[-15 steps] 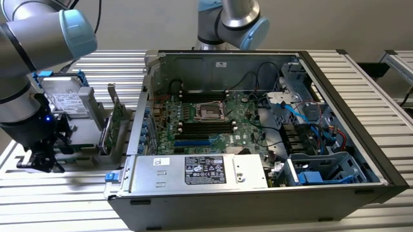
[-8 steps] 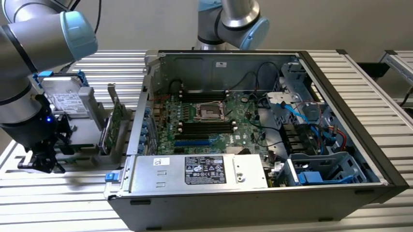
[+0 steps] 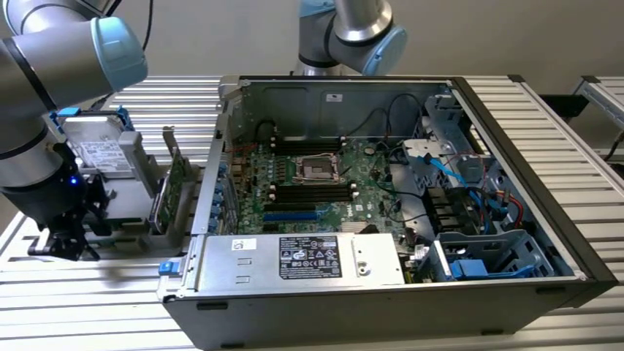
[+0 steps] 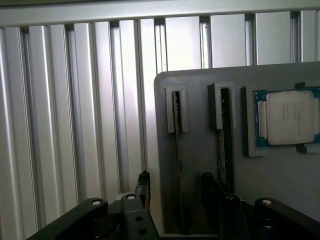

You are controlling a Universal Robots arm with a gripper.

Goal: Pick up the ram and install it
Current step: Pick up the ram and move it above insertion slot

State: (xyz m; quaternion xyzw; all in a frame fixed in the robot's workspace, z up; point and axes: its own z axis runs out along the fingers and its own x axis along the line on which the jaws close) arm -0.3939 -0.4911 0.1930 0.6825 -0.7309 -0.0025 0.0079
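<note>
Two slots by the grey holder's [image 4: 200, 150] edge carry sticks on edge: gripper [image 4: 175, 180] fingers stand wide astride the ram [image 4: 177, 145] in the outermost slot, so an off-centre squeeze could tilt it, jam it, or clip the neighbouring stick [image 4: 223, 145].

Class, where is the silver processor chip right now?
The processor chip lies in the grey holder, at the exterior view's left of the computer case.

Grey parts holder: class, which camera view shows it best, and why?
The wrist view: it looks squarely onto the grey parts holder, with its slots and the processor chip plain. The exterior view catches its side, partly behind the arm.
</note>
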